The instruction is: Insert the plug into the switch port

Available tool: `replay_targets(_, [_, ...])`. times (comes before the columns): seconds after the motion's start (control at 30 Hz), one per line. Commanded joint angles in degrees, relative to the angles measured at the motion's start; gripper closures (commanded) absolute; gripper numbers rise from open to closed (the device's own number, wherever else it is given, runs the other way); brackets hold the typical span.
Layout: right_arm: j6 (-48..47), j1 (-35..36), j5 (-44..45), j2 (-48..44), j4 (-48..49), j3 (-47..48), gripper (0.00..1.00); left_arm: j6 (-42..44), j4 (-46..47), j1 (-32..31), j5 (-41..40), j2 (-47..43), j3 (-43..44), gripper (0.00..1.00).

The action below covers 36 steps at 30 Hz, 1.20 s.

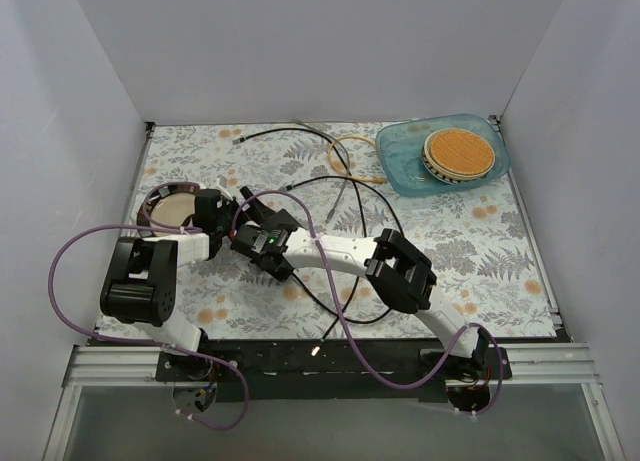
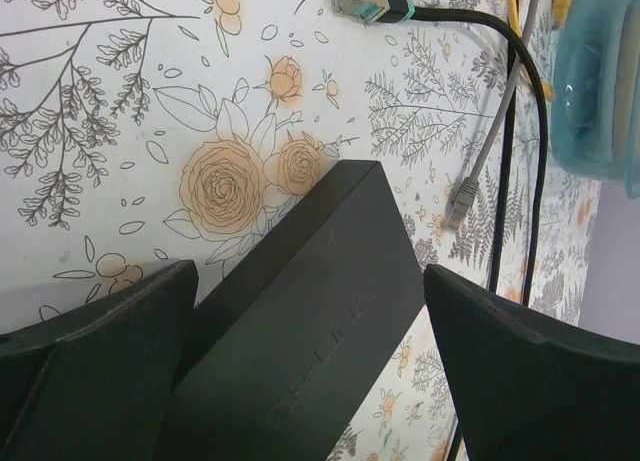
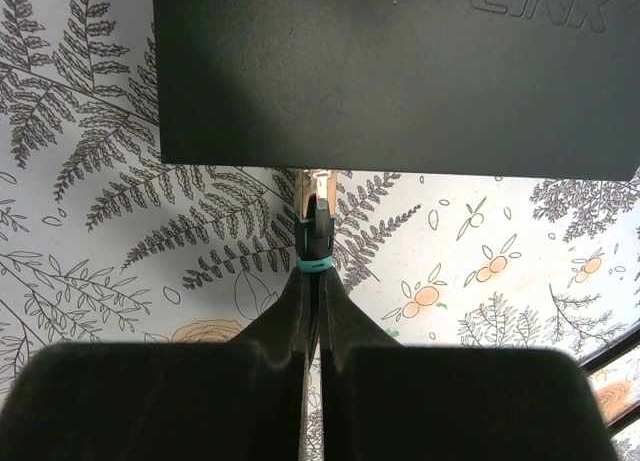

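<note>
The switch is a flat black box (image 2: 310,321) lying between my left gripper's (image 2: 310,271) fingers (image 2: 90,371), which are wide open. In the right wrist view its long face (image 3: 400,81) fills the top. My right gripper (image 3: 316,276) is shut on a cable just behind the plug's (image 3: 317,231) teal-banded boot. The plug's clear tip meets the lower edge of the box, where the port is hidden underneath. In the top view both grippers, left (image 1: 220,213) and right (image 1: 258,239), crowd together at centre left and cover the box.
A blue tray (image 1: 400,161) with a round woven dish stands at the back right. A brown bowl (image 1: 168,207) is by the left arm. Loose black (image 1: 300,133), grey and yellow (image 1: 345,161) cables lie behind. A spare teal plug (image 2: 365,3) lies ahead of the left gripper.
</note>
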Motion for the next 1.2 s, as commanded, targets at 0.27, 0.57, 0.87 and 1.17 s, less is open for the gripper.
replay_targets(0.27, [4.1, -0.6, 2.8, -0.8, -0.2, 3.1, 0.99, -0.1, -3.0, -2.9, 3.4, 0.5, -1.5, 0.03])
replay_targets(0.57, [5.1, -0.6, 4.9, -5.1, 3.5, -2.9, 0.99, -0.7, -2.1, -4.4, 4.4, 0.1, -4.4, 0.03])
replay_targets(0.87, [4.6, -0.6, 5.0, -8.8, 12.2, -8.0, 0.99, -0.8, -1.6, -4.8, 5.0, -0.1, -4.7, 0.04])
replay_targets(1.17, [4.0, -0.6, 5.3, -8.6, 13.3, -6.7, 0.99, -1.3, -1.3, -5.6, 5.4, -0.1, -5.2, 0.04])
